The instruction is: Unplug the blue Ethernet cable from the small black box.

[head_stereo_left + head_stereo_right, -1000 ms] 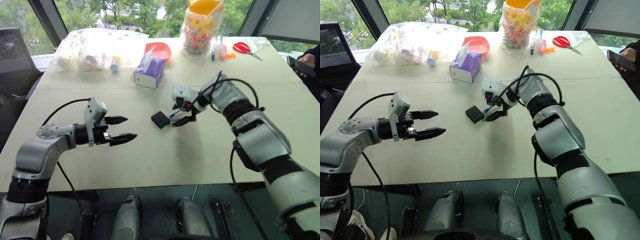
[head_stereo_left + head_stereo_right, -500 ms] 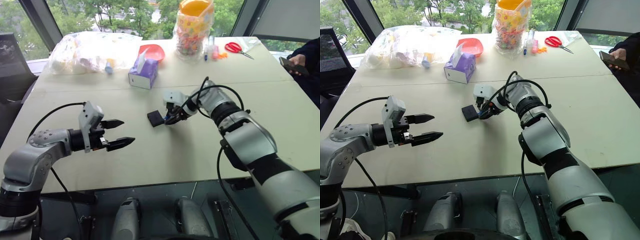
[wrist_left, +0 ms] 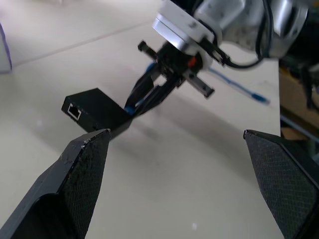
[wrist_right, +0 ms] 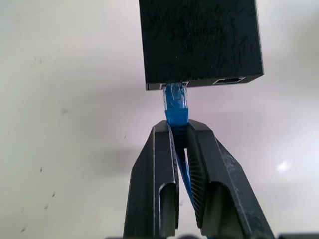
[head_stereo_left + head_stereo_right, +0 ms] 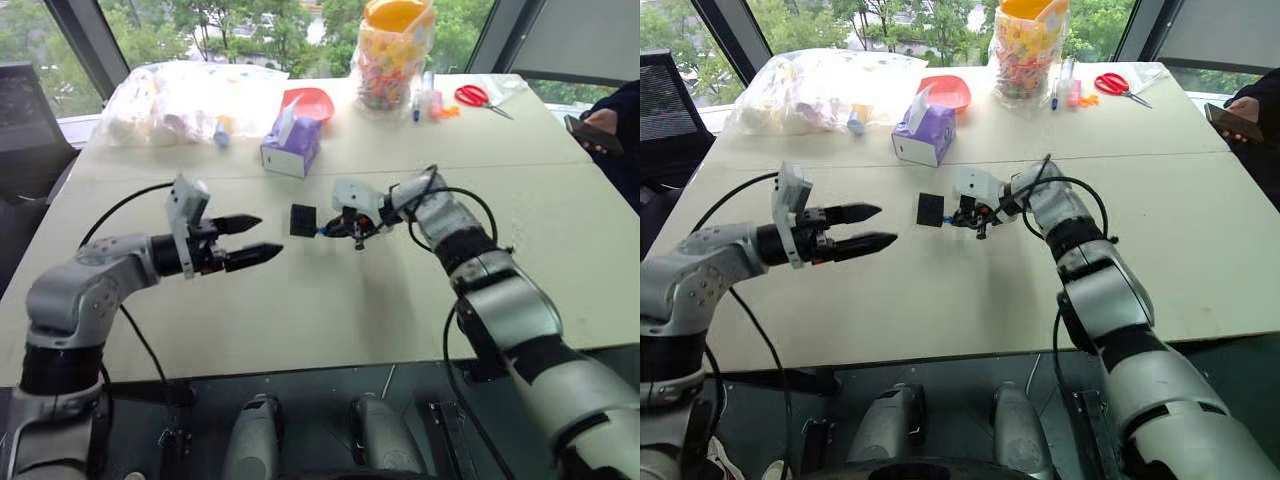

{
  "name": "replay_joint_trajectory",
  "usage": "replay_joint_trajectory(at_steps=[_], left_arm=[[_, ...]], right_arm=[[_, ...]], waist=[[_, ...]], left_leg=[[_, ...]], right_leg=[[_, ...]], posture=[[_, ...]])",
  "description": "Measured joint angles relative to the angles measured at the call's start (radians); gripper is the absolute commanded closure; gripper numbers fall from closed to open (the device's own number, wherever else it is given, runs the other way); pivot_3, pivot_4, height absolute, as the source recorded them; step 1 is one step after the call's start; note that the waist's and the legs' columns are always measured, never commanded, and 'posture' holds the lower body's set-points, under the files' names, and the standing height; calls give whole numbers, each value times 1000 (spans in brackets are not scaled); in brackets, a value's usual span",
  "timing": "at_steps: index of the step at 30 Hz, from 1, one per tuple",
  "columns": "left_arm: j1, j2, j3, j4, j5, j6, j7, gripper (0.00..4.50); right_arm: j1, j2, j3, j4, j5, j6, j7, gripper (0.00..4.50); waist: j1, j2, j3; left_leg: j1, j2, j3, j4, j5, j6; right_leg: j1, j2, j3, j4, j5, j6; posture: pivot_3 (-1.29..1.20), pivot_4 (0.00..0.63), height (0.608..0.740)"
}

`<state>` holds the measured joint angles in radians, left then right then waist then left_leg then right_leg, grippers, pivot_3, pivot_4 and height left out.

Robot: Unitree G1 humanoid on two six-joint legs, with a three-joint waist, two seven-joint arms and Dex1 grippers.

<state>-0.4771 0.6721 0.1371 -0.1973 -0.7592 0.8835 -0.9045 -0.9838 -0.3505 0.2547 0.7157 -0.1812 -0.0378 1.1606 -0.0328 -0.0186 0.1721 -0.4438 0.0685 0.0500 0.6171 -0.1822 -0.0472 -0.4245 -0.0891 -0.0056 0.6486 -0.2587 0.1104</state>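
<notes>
Clamping down on the blue Ethernet cable (image 4: 176,113) just behind its plug, the right gripper (image 4: 180,132) has its two black fingers pinched tight on the cord, and the plug is seated in the small black box (image 4: 199,40) straight ahead of the fingertips. That line is what counts: box, plug and cord run along the gripper's own pointing direction, so by my read a clean pull means drawing straight back along it, away from the box. In the head views the box (image 5: 302,220) looks to be resting on the table (image 5: 330,310), with no hand bracing it. The left gripper (image 5: 258,240) hovers with its fingers spread wide, just beside the box on its far side from the right gripper, the box lying ahead of its tips. It is the arm free to pin the box. A second port (image 3: 74,112) faces it. Room is generous: bare tabletop all round, the purple tissue box (image 5: 293,147) well apart behind, the table's near edge some way off.
</notes>
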Motion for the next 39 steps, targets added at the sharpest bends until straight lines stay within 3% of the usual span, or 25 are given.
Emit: replay_joint_trajectory(at_steps=[4,9,13,26,36,39], left_arm=[[-55,-9,-47,66,-4,3,-48,0],[-103,-21,-107,160,24,-17,-112,0],[-152,-52,-113,208,26,-15,-129,0],[-208,-74,-85,258,-8,32,-137,0],[-206,-74,-83,259,-10,32,-137,0],[-200,-74,-95,260,8,24,-140,1295]], right_arm=[[226,-80,-33,-427,-43,10,-146,4460],[385,-145,-45,-701,-126,-28,-310,4460],[426,-135,-65,-826,-126,-16,-391,4460],[490,-210,-8,-919,-237,-160,-485,4460],[501,-206,14,-918,-247,-156,-494,4460],[501,-194,19,-920,-246,-141,-491,4500]], waist=[[13,0,0],[19,0,0],[20,0,0],[20,-1,0],[21,-1,0],[20,-1,0]], left_leg=[[1,0,0,0,0,0],[1,0,0,2,1,-1],[0,0,0,4,1,-1],[0,0,-1,6,1,-1],[0,0,-1,6,1,-1],[0,0,-1,6,1,-1]], right_leg=[[0,0,0,0,0,0],[0,1,0,1,-1,0],[1,1,0,1,-1,0],[2,0,0,1,-2,-2],[2,0,0,1,-2,-2],[2,0,0,1,-2,-2]], posture=[[0,150,735],[0,150,735],[0,150,735],[0,150,735],[0,150,735],[0,150,735]])
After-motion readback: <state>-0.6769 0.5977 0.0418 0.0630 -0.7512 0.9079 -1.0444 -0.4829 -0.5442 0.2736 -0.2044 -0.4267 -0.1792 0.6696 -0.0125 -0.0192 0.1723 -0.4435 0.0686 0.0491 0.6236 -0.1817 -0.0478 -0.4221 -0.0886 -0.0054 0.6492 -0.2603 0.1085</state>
